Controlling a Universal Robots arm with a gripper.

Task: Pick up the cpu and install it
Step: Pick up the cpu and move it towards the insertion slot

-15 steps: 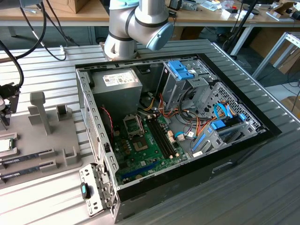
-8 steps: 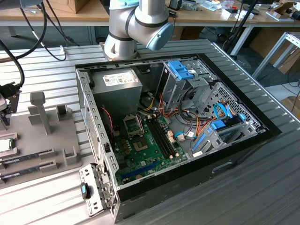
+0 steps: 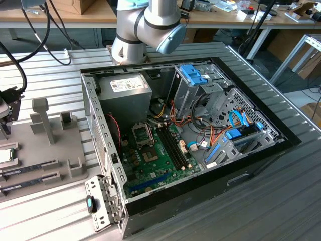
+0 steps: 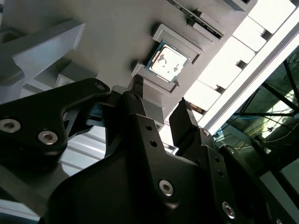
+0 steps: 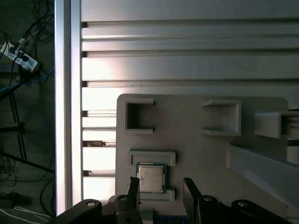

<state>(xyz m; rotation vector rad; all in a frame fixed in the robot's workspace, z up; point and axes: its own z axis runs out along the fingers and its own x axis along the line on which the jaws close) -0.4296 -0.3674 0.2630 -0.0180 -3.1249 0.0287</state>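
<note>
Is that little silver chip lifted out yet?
No: the cpu lies flat in its grey holder, the open fingers empty.

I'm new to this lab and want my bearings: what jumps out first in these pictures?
The open computer case sits in the middle of the exterior view, its motherboard and coloured cables laid bare. In the first wrist view, the silver-topped cpu sits in a pocket of a grey holder plate, with the open gripper poised close by it.
</note>
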